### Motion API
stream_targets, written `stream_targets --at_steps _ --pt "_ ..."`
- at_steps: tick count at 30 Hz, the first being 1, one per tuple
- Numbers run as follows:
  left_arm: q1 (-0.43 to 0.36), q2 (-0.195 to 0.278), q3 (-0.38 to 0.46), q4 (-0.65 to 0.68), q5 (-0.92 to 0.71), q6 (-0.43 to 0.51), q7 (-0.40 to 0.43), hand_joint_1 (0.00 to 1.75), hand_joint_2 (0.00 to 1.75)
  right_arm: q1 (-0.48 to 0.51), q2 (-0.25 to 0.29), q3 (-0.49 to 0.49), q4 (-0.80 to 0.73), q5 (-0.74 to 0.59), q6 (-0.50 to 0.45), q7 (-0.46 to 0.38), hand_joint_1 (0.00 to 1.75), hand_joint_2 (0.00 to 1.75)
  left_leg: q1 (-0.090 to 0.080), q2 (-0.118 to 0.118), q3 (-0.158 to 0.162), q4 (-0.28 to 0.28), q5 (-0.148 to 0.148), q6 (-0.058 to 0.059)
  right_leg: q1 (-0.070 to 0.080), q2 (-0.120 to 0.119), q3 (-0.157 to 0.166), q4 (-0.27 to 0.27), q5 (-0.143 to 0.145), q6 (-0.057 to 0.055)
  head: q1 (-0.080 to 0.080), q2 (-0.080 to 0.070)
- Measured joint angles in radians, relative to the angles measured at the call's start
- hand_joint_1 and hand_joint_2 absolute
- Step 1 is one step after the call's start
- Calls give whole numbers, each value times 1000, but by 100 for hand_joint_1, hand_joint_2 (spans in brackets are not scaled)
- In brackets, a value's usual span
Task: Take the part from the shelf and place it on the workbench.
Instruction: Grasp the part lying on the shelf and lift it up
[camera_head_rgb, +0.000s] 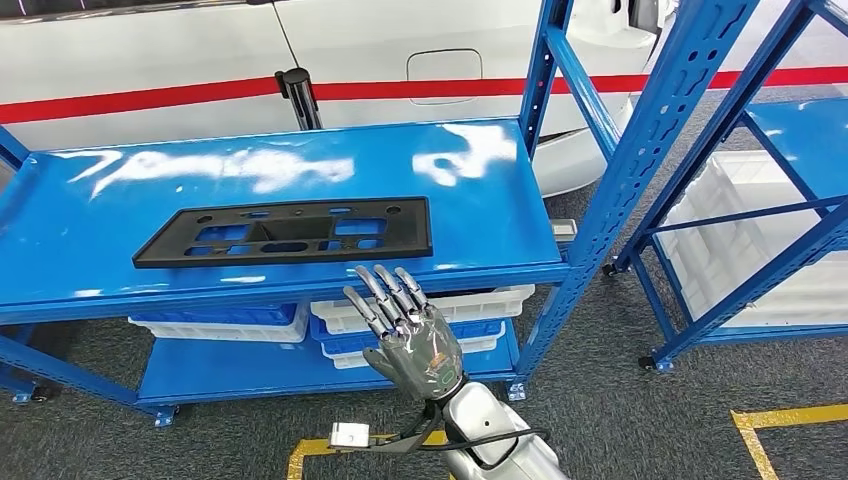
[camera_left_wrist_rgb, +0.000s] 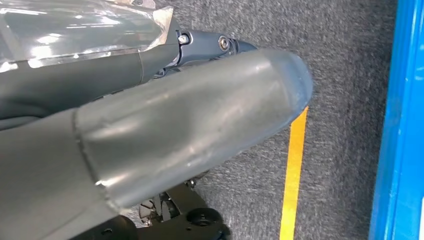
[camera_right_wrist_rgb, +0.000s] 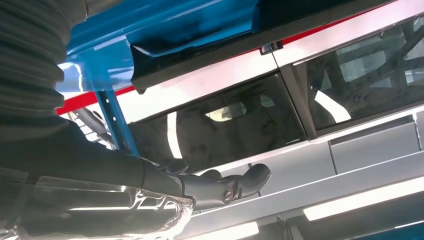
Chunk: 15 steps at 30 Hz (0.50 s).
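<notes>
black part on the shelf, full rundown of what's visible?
The black part is a long, flat, matte panel that looks like moulded plastic, with several rectangular cutouts and small round holes along its far edge. It lies flat on the top shelf of the blue rack, near the front edge. Nothing holds it: the right robot hand is open just in front, fingers pointing toward it, not touching.

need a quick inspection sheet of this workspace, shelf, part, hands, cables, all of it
surface: blue shelf top, glossy, bearing only the part
job's things: black part lying flat on the shelf top, untouched
clutter: white bins on the lower level
hands: right hand raised before the shelf edge, fingers apart, holding nothing; left hand hangs over the floor, state unclear
cables: black cable looped at the right wrist
surroundings: white vehicle and red barrier belt behind; second blue rack to the right; yellow floor tape
</notes>
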<state>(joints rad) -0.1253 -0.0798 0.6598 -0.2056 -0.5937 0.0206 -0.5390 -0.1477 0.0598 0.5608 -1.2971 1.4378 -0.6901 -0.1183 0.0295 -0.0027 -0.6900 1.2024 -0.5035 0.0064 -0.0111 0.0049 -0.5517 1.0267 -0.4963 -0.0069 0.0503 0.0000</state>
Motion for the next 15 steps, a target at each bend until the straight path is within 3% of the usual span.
stream_targets --at_steps 2,3,5,8,9,12,13,14,15 --pt "-2 3 0 0 -1 0 1 0 0 -1 1 0 0 0 0 0 0 175 -17 7 53 -121 56 33 5 0 9 -3 -5 -3 2 0" --pt "-4 5 -1 0 -2 0 2 0 0 -1 2 0 0 1 0 1 0 175 -24 10 69 -156 65 45 5 -1 10 -5 -7 -3 2 0" --pt "-6 6 -1 0 -2 0 3 0 0 0 2 -1 0 4 0 1 0 175 -34 12 77 -175 60 54 2 -4 12 -11 -10 6 2 0" --pt "-8 6 -1 -1 -2 0 4 0 0 0 2 -3 -2 6 0 2 0 175 -29 8 109 -219 73 56 6 -7 5 12 -24 16 3 0" --pt "-9 5 -1 -1 -2 0 5 0 0 0 1 -4 -3 6 0 2 0 175 -25 7 120 -232 77 54 7 -6 -16 55 -41 16 4 0" --pt "-10 1 -1 0 -2 0 6 0 0 4 -5 -5 1 3 0 2 0 175 -27 1 128 -235 72 52 2 -5 -122 232 -96 20 4 0" --pt "-10 0 -1 0 -2 -1 6 0 0 6 -7 -5 3 3 0 2 0 175 -26 -2 130 -234 68 50 -1 -5 -141 250 -91 28 4 0" --pt "-10 0 -1 0 -2 -1 6 0 0 8 -9 -5 4 2 0 2 0 175 -26 -5 132 -231 64 47 -4 -5 -139 228 -71 38 4 0" --pt "-10 -1 -1 0 -2 -1 6 0 0 8 -9 -5 5 2 0 1 0 175 -25 -7 136 -227 59 43 -7 -5 -117 169 -37 50 4 0"
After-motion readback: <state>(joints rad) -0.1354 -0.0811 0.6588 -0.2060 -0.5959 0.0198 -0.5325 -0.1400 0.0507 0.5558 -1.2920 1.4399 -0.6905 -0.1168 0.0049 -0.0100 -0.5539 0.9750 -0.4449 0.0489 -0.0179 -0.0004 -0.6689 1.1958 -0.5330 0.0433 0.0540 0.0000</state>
